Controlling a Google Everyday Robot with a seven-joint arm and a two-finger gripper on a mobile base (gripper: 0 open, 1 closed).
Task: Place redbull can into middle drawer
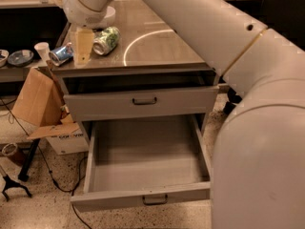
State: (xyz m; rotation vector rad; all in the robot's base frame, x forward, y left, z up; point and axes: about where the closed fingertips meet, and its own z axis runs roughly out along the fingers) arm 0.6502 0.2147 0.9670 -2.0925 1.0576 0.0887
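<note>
Gripper (82,46) at left edge of tabletop (157,51), between redbull can (61,54) and green can (106,40), both lying sideways. Cannot tell whether gripper open or closed. Middle drawer (143,163) open below.

Grey cabinet top (162,51), frame 11 o'clock: gripper (82,46) pointing down between two cans lying on their sides. Redbull can (61,54) just beside it at its 9 o'clock; green-and-white can (106,40) at its 2 o'clock. Middle drawer (119,197) pulled out, frame 6 o'clock, below upper drawer front (181,101). Cardboard box (35,99), frame 9 o'clock.
</note>
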